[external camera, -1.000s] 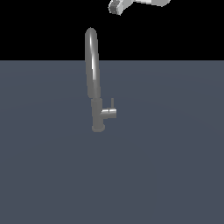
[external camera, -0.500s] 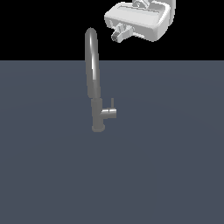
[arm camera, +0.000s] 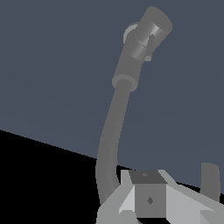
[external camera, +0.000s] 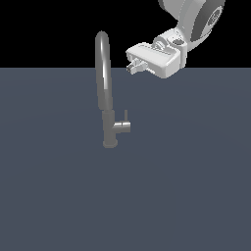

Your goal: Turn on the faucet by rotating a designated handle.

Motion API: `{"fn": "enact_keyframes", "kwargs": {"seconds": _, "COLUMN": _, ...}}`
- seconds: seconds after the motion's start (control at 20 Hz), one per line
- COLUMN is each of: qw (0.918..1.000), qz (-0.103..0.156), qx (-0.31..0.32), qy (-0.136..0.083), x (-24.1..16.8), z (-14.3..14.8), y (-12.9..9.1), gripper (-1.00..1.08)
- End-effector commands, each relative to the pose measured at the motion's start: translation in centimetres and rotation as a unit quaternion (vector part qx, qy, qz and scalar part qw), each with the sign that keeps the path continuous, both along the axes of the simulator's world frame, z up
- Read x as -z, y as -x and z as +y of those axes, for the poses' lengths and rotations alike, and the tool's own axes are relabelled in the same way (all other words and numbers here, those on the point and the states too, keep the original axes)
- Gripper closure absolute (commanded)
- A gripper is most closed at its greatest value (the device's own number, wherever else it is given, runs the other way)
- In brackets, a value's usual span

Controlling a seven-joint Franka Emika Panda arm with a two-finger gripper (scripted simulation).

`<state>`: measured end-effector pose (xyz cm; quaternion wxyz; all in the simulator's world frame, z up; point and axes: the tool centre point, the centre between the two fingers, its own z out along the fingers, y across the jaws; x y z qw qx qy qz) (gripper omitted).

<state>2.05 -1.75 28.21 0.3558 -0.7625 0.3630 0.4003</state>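
Faucet (external camera: 104,93) stands upright on the flat grey-blue surface (external camera: 186,186), a bit toward the exterior view's left of centre, gooseneck spout arching up into the black background. Handle (external camera: 122,126) is the short metal stub sticking out of the faucet's base toward the exterior view's right, with a thin lever pin (external camera: 125,115) standing up from it. My gripper (external camera: 133,66) hangs in the air above and to the exterior view's right of the handle, near the top of the spout arch but not touching it, clear gap showing between them. Nothing is held and nothing is touched. My fingers (external camera: 138,64) show only as short stubs poking from the white hand body (seen nearly end-on), so I cannot tell how far apart they are. Wrist view gives the faucet (arm camera: 114,131) from above, base and handle (arm camera: 146,33) far off, and one dark finger (arm camera: 210,180) at the edge, the other not clearly seen, so no help there on the opening.
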Motion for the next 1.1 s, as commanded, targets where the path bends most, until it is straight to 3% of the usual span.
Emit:
{"fn": "enact_keyframes", "kwargs": {"seconds": 0.0, "qw": 0.9991, "qz": 0.026, "qx": 0.022, "qy": -0.025, "x": 1.9, "z": 0.0, "y": -0.9, "gripper": 1.08}}
{"fn": "enact_keyframes", "kwargs": {"seconds": 0.25, "qw": 0.9915, "qz": 0.08, "qx": 0.069, "qy": -0.075, "x": 6.0, "z": 0.2, "y": -2.4, "gripper": 1.08}}
{"fn": "enact_keyframes", "kwargs": {"seconds": 0.55, "qw": 0.9756, "qz": 0.136, "qx": 0.117, "qy": -0.126, "x": 10.3, "z": 0.9, "y": -3.5, "gripper": 1.08}}
{"fn": "enact_keyframes", "kwargs": {"seconds": 0.8, "qw": 0.9623, "qz": 0.169, "qx": 0.146, "qy": -0.156, "x": 13.0, "z": 1.5, "y": -3.9, "gripper": 1.08}}
{"fn": "enact_keyframes", "kwargs": {"seconds": 1.05, "qw": 0.9538, "qz": 0.186, "qx": 0.161, "qy": -0.172, "x": 14.4, "z": 1.9, "y": -4.1, "gripper": 1.08}}
